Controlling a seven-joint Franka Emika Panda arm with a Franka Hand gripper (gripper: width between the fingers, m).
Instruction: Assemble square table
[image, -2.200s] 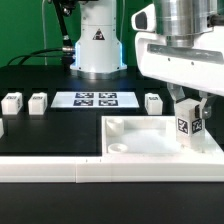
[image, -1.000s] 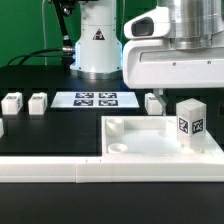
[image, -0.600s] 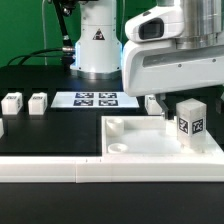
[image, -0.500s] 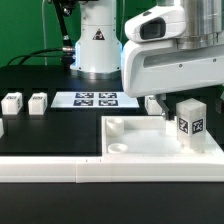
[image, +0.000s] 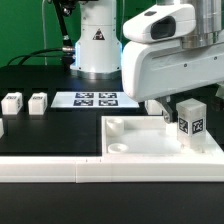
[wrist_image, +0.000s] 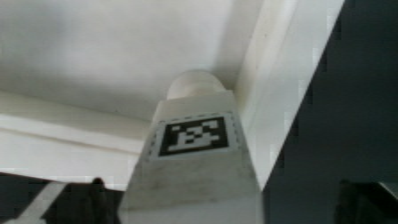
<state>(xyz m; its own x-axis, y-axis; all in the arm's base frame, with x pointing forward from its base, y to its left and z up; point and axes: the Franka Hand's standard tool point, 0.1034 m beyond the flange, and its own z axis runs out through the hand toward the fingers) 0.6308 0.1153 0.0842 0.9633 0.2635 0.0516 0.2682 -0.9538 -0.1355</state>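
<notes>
The white square tabletop lies rim-up at the exterior view's right. One white tagged leg stands upright in its near right corner. It fills the middle of the wrist view, tag facing the camera. My gripper hangs just over this leg. In the wrist view the gripper is open, its dark fingers on either side of the leg, with a clear gap on one side. Loose legs stand on the black table: two at the left and one behind the tabletop.
The marker board lies behind the tabletop. The long white border wall runs along the front edge. The robot base stands at the back. Another white piece is cut off at the left edge.
My gripper let go of the upright leg. Its body then turned in place over the leg. The leg stays standing in the corner.
</notes>
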